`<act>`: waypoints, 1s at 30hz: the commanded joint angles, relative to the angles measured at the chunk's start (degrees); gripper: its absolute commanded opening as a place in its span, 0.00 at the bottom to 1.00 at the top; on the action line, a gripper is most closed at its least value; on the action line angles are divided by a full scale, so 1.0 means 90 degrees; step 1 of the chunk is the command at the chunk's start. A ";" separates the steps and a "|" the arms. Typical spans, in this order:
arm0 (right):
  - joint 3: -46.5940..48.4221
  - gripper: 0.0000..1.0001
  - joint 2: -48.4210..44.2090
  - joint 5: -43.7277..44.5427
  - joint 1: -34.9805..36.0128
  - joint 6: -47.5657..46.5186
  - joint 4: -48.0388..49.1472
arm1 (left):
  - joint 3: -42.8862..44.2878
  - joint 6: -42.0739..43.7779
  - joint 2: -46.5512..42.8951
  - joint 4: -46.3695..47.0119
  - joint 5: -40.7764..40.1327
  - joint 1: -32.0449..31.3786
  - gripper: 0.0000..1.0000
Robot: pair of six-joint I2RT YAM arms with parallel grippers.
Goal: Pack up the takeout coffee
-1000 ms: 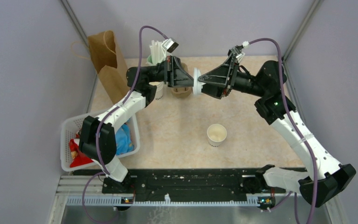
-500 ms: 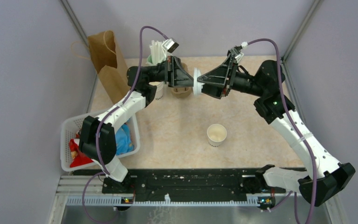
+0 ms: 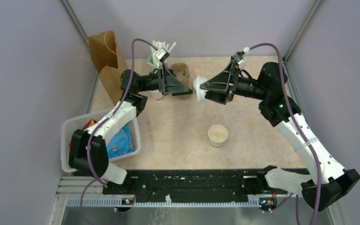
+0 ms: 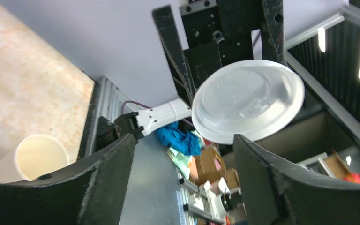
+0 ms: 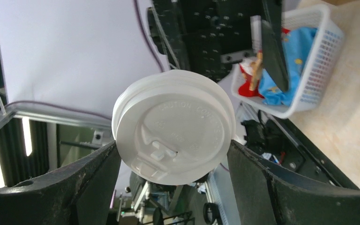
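As the left gripper let go and drew back toward the left, its jaws now spread wide with nothing between them, the white lid passed wholly to the right gripper, which had it pinched by the rim, one finger on each side. A moment ago both grippers met on that lid; now there was a clear gap between the left fingers and it, so the handover looked done. That left the lid up in the air over the far middle of the table, standing on edge, while the cup sat open and upright nearer the arms, a little right of centre and well apart from either gripper. The likely next job was to carry the lid down onto that cup, and the path between them looked free. Round about: a paper bag stood at the far left, straws and a brown thing that I couldn't make out sat just behind the left gripper, and a white basket with a blue cloth lay at the near left. Only the left arm, close by, could crowd the move.
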 commanded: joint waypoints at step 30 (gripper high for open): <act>0.0482 0.82 0.2167 0.7468 0.2775 -0.5282 -0.6966 | -0.1071 0.5588 -0.2764 -0.7399 -0.1645 0.0519 0.98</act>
